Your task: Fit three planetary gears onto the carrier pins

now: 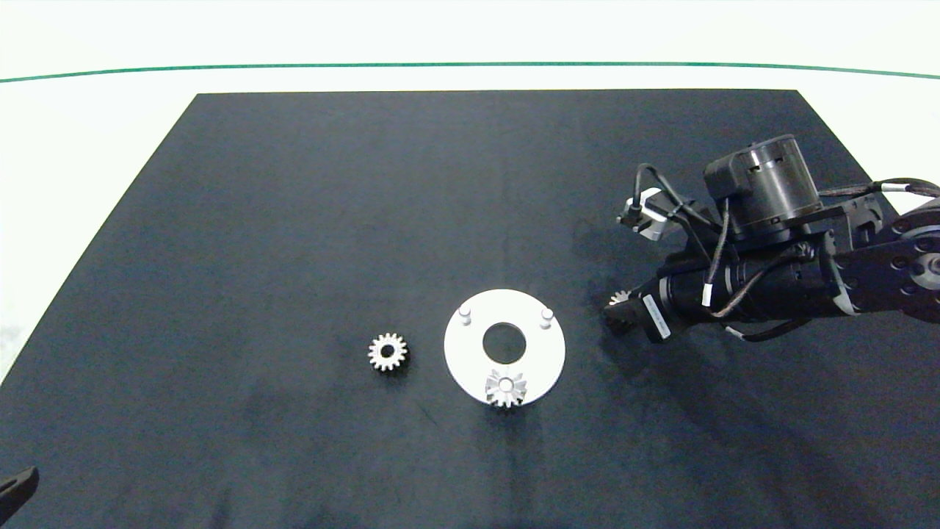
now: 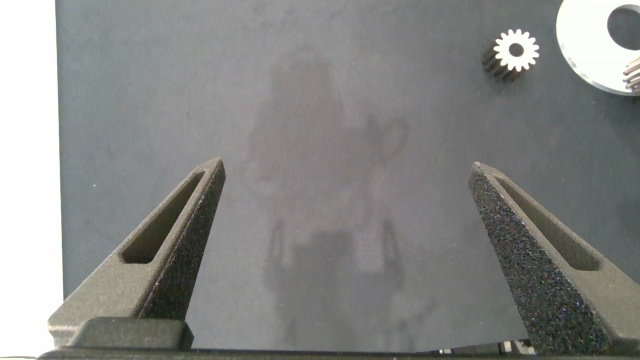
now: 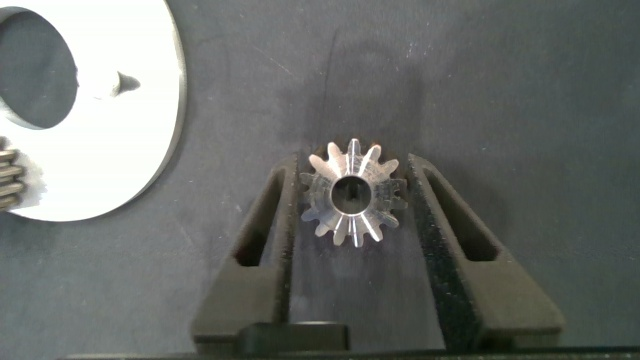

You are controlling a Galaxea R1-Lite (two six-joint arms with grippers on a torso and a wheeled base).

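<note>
One planetary gear [image 3: 352, 194] is sitting clamped between the right end effector [image 3: 352, 200] fingers, just right of the white disc [image 1: 470, 360]. A second gear [image 1: 506, 388] is seated on the disc's near carrier pin; the two far pins [image 1: 464, 316] are standing bare. A third gear [image 1: 387, 352] is lying on the dark tabletop [image 1: 294, 257] left of the disc. The left end effector [image 2: 345, 200] is hanging spread wide, gripping nothing, at the near left corner.

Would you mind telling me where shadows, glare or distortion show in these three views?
Head view: the green line bows; the white disc looks washed out. Left wrist view: an arm-shaped shadow lies on the mat between the left claw fingers. Right wrist view: the disc glares.
</note>
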